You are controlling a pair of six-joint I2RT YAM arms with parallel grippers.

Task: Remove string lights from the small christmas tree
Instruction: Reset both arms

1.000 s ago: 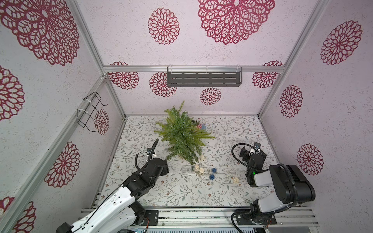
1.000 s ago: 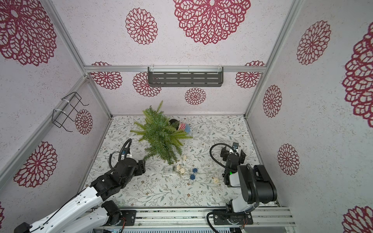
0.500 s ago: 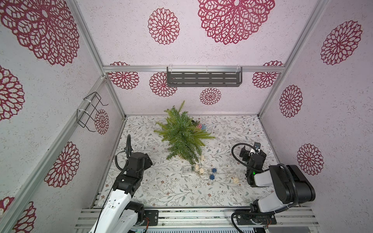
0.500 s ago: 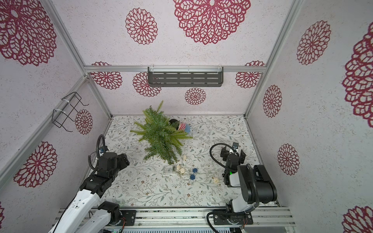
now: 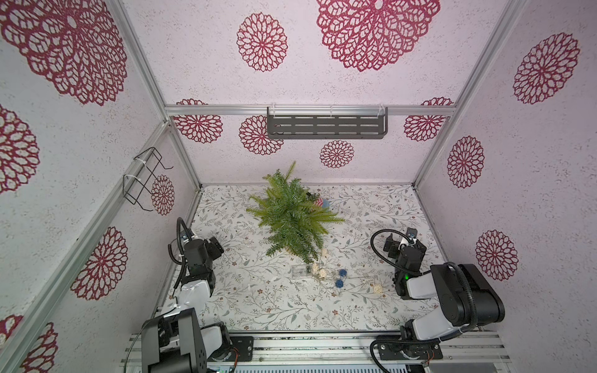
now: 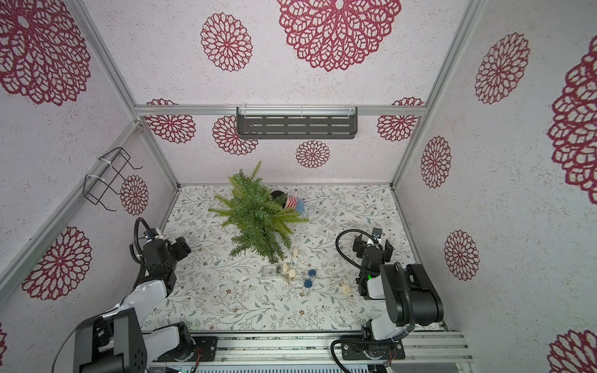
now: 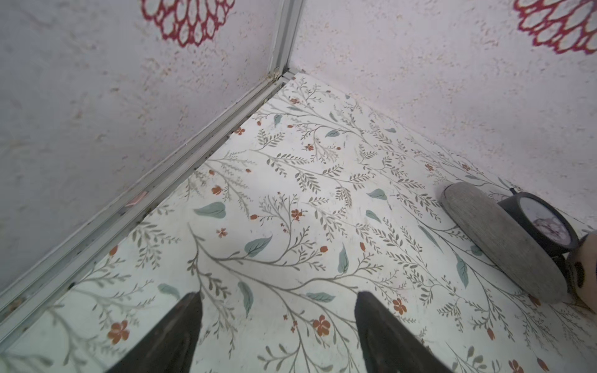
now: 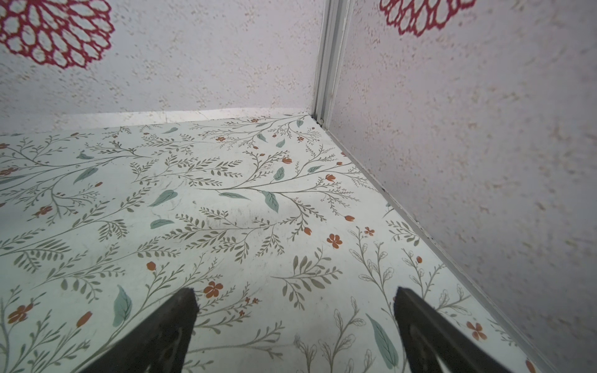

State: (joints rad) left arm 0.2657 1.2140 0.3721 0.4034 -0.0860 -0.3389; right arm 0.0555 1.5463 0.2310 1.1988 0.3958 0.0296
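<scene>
Floral tabletop (image 5: 258,306) | string lights (image 5: 323,274) beside tree (image 5: 292,216) | left end effector (image 7: 277,294) spread | right end effector (image 8: 294,289) spread

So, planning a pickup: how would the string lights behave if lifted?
Probably floppy: the string lights lie as a loose tangle of thin wire. Likely light: small balls. The clear box may dangle and snag the tree.

The small christmas tree (image 5: 292,216) is deep green, and the string lights (image 5: 322,274) carry cream-white and blue balls. The white tabletop (image 5: 258,306) is printed with grey-green sprigs and orange-red flowers. Speckled pale lilac walls (image 5: 193,48) bear crimson lace rosettes; the shelf (image 5: 326,126) is dark grey.
</scene>
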